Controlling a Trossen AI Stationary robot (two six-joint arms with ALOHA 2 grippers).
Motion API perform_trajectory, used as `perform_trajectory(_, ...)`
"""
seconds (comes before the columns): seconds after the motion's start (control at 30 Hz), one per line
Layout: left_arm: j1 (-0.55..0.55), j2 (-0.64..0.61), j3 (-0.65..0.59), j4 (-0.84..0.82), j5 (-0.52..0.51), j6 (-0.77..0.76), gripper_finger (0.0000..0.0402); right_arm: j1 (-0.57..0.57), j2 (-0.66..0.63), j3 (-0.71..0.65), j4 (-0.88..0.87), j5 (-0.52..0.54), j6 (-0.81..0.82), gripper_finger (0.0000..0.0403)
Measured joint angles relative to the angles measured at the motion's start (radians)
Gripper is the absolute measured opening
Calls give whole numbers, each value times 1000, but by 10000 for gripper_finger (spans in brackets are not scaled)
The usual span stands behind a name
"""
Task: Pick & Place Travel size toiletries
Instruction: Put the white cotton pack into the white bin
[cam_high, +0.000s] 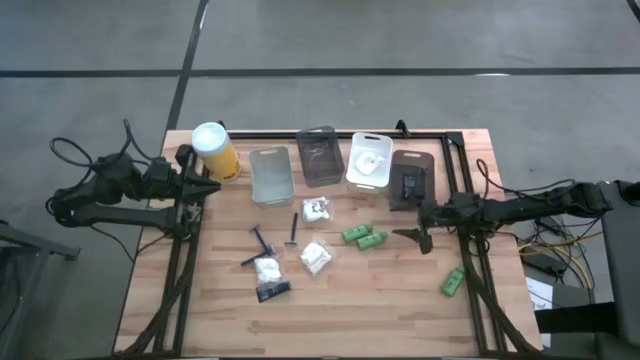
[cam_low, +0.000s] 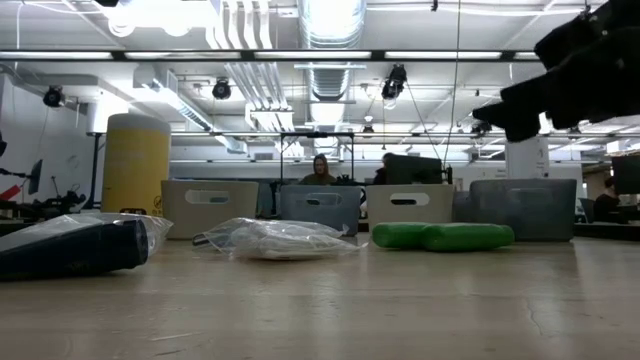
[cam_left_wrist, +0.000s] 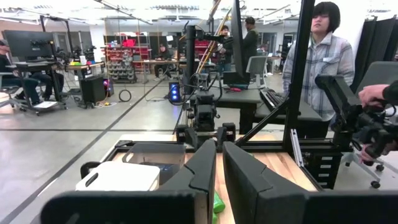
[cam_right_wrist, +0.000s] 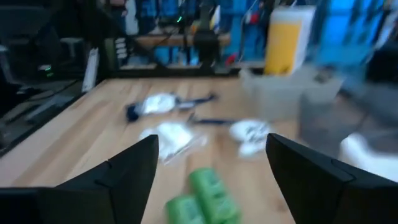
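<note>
Right tool open wide, empty, above the table.
Two glossy green tubes lie touching at its 9 o'clock; left tool narrow.

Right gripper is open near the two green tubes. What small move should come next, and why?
Probably ease the open right gripper forward and down over the pair of small green tubes: they lie side by side just ahead of its spread fingers, unheld. The left gripper waits shut by the yellow canister.
</note>
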Motion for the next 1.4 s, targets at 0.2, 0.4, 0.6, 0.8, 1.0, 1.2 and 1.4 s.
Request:
perform_trajectory(0.2, 0, 0, 0, 0, 0, 0, 35, -23, -135, 1, -83, 66, -73, 314)
perform_trajectory(0.4, 0, 0, 0, 0, 0, 0, 35, -56, -311, 1, -300, 87, -71, 330)
perform_trajectory(0.6, 0, 0, 0, 0, 0, 0, 35, -56, -488, 1, -445, 87, -107, 346)
perform_trajectory(0.8, 0, 0, 0, 0, 0, 0, 35, -59, -582, 2, -456, 78, -93, 358)
perform_trajectory(1.0, 0, 0, 0, 0, 0, 0, 35, -58, -545, 1, -467, 72, -54, 354)
perform_trajectory(1.2, 0, 0, 0, 0, 0, 0, 35, -58, -512, 1, -466, 75, -90, 338)
perform_trajectory(1.4, 0, 0, 0, 0, 0, 0, 35, -58, -484, 1, -466, 75, -96, 322)
